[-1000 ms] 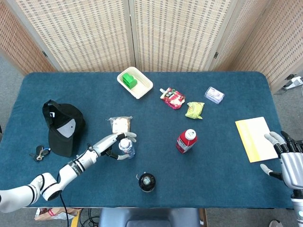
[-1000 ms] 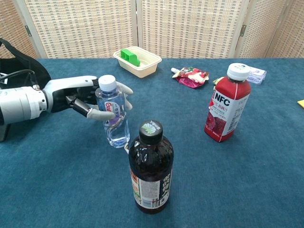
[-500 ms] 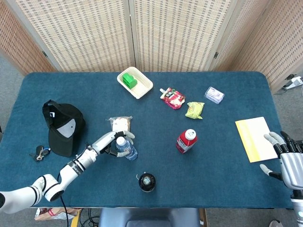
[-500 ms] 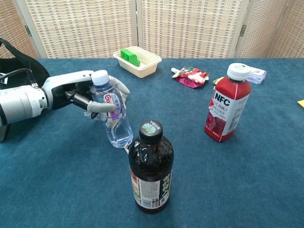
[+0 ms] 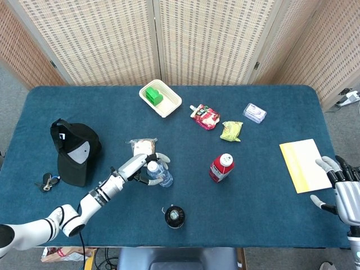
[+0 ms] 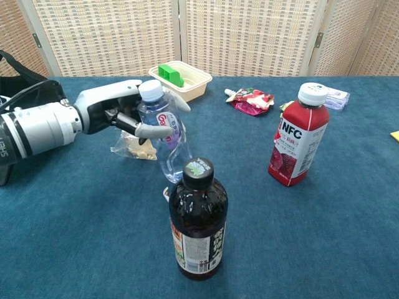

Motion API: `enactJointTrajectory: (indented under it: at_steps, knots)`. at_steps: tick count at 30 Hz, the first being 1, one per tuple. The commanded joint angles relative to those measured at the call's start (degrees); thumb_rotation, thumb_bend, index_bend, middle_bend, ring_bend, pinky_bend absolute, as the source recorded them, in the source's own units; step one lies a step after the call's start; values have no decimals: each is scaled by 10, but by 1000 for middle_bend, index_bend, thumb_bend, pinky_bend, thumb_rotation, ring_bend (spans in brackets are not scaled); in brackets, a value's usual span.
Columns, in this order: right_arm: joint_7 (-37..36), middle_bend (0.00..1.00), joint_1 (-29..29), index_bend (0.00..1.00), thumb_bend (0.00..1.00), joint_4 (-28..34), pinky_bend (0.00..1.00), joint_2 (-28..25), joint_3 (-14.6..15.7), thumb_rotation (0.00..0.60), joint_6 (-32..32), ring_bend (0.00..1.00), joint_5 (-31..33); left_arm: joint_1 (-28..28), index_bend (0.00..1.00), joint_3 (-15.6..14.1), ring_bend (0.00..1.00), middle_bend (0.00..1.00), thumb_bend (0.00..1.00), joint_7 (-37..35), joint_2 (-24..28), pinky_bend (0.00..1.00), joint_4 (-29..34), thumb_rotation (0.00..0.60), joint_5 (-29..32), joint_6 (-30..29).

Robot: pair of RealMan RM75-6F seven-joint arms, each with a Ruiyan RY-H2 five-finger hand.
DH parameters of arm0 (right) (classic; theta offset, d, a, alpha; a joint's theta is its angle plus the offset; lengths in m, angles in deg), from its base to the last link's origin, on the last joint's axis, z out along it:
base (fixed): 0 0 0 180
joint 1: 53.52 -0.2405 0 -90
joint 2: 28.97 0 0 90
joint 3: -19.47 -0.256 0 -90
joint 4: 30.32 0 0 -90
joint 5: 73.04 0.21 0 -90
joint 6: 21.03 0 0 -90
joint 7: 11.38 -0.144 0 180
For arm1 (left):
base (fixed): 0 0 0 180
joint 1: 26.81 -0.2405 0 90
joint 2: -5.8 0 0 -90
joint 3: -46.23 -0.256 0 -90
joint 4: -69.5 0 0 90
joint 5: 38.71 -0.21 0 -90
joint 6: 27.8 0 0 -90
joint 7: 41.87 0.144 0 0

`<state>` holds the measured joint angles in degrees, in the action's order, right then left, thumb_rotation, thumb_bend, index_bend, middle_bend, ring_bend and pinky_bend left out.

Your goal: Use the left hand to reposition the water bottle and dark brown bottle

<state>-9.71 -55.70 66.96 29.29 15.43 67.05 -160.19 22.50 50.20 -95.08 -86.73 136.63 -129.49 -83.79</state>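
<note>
A: Start big. What carries everything?

B: A blue surface [image 5: 270, 191]. On its left side lies a black cap [image 5: 75, 151], and a white tray [image 5: 169, 103] sits toward the far edge.

A: And the left hand?

B: The left hand [image 6: 118, 112] is clamped around the water bottle [image 6: 167, 138], fingers wrapped about its label. The bottle leans, top toward the hand and base out toward the middle; I cannot tell whether the base touches the surface.

A: The other bottle?

B: The dark brown bottle [image 6: 198, 224] stands upright near the front edge, just in front of the clear one and apart from it. The left hand is far nearer to it than the right hand [image 5: 342, 194], which hovers with fingers apart, holding nothing, at the right edge beside a yellow pad [image 5: 304, 164].

A: Room to move?

B: Open surface lies between the brown bottle and the red bottle [image 6: 298, 138]; a snack bag [image 6: 132, 144] lies close behind the hand.
</note>
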Motion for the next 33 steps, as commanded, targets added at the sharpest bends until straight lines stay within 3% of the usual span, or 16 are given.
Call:
enactJointTrajectory:
  at_steps: [1,12,33]
  knots:
    - [-4,157,1,190,92,-4,183,1,0,600,0,54,0,9,529,5,486,477,232,12,-13,636,-7,600,4,7]
    - [-27,157,5,190,92,-24,183,0,3,600,2,54,1,36,528,24,483,477,225,62,-57,636,-38,600,22,28]
    - [-59,157,20,190,93,-51,183,-1,4,600,12,54,11,60,517,39,469,477,222,120,-90,636,-53,600,51,59]
